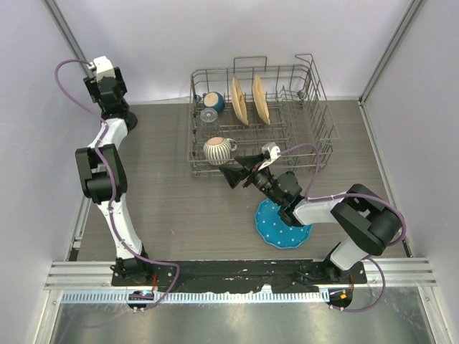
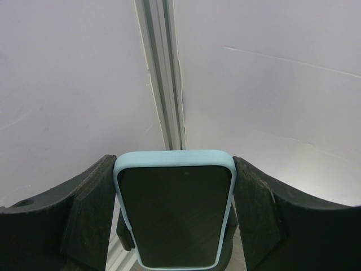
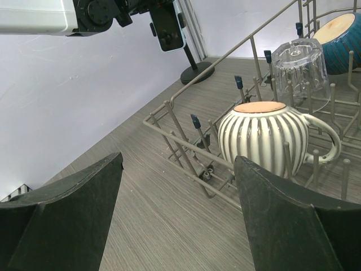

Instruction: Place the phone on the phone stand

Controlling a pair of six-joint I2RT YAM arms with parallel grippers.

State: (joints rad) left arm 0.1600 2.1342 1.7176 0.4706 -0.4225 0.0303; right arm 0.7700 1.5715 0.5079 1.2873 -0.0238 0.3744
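The phone [image 2: 175, 214], with a light blue case and dark face, stands upright between my left gripper's [image 2: 175, 161] two black fingers, which press its side edges. Parts of the black phone stand [image 2: 125, 237] show behind its lower edge. In the right wrist view the phone [image 3: 169, 25] sits atop the stand's post [image 3: 189, 53], above the round base [image 3: 196, 72], with the left gripper around it. In the top view the left gripper [image 1: 107, 89] is at the far left corner, and the phone is hidden there. My right gripper [image 3: 177, 161] is open and empty beside the rack; it also shows in the top view [image 1: 238, 169].
A wire dish rack [image 1: 308, 154] at the back holds a striped mug [image 1: 218, 150], a clear glass [image 1: 209, 115], a blue bowl [image 1: 214, 101] and two wooden plates [image 1: 260, 99]. A blue dotted plate [image 1: 276, 228] lies under the right arm. Walls close in at left and back.
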